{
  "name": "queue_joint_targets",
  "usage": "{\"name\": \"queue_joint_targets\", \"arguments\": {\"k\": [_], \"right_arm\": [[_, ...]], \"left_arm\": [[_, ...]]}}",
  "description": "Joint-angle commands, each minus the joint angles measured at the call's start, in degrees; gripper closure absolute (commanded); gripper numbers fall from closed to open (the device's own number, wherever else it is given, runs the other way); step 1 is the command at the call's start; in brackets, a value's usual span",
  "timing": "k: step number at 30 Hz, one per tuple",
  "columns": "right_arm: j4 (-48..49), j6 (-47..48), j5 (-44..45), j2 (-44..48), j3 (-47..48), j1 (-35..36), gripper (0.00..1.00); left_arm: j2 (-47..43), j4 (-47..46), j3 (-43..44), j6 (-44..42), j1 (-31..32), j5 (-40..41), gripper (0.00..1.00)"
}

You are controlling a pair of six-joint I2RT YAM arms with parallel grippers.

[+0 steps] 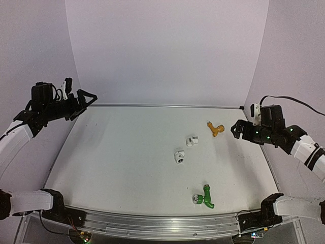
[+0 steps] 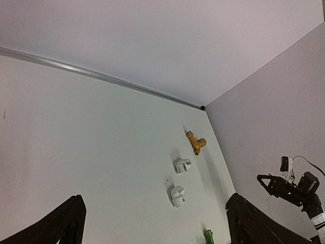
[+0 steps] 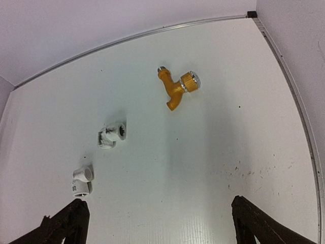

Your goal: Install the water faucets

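left hand (image 1: pixel 84 104): jaws spread wide, nothing in them; held up in the air over the far-left corner of the bench (image 1: pixel 117 157)
right hand (image 1: pixel 237 130): jaws spread wide, empty; raised at the right edge of the bench, near the yellow faucet, not touching it
right hand fingers (image 3: pixel 66 226): dark tips at the two bottom corners of the wrist view, only bare bench between them
yellow faucet (image 1: pixel 216 129): lying on its side, far right of the bench, closest thing to the right hand; ribbed round knob with a silvery face, spout angled toward the near side
far white fitting (image 1: pixel 191 141): mid-bench, left of the yellow faucet, apart from it
near white fitting (image 1: pixel 179 156): just beside the far one, a bit nearer and to the left, not touching it
green faucet (image 1: pixel 204 197): lying on its side near the front edge, right of centre, well apart from both hands and from the fittings; silvery end pointing left
rail (image 1: pixel 152 223): metal strip along the near edge of the bench, just in front of the green faucet
install state: both faucets loose on the bench, neither joined to a fitting
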State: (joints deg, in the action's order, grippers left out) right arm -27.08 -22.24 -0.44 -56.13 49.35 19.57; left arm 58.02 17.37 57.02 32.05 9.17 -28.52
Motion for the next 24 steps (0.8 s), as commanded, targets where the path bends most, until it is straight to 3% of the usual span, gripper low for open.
{"name": "queue_joint_targets", "arguments": {"k": [1,8,16,24], "right_arm": [[2.56,-0.51,-8.52,-4.66,-0.67,0.2,0.02],[5.45,-3.3,-16.48,-17.23,-0.73,7.84,0.02],[0.68,-4.72,-9.65,-28.05,1.91,22.11,0.02],[2.95,-7.81,-7.17,-32.42,1.82,27.07,0.06]], "left_arm": [[4.5,-1.19,-3.11,2.02,4.74,0.32,0.0],[15.09,-1.4,-2.67,4.58,18.02,7.48,0.0],[28.93,-3.51,2.33,6.42,29.9,11.07,0.0],[38.42,-4.82,8.3,7.68,35.05,12.45,0.01]]}}
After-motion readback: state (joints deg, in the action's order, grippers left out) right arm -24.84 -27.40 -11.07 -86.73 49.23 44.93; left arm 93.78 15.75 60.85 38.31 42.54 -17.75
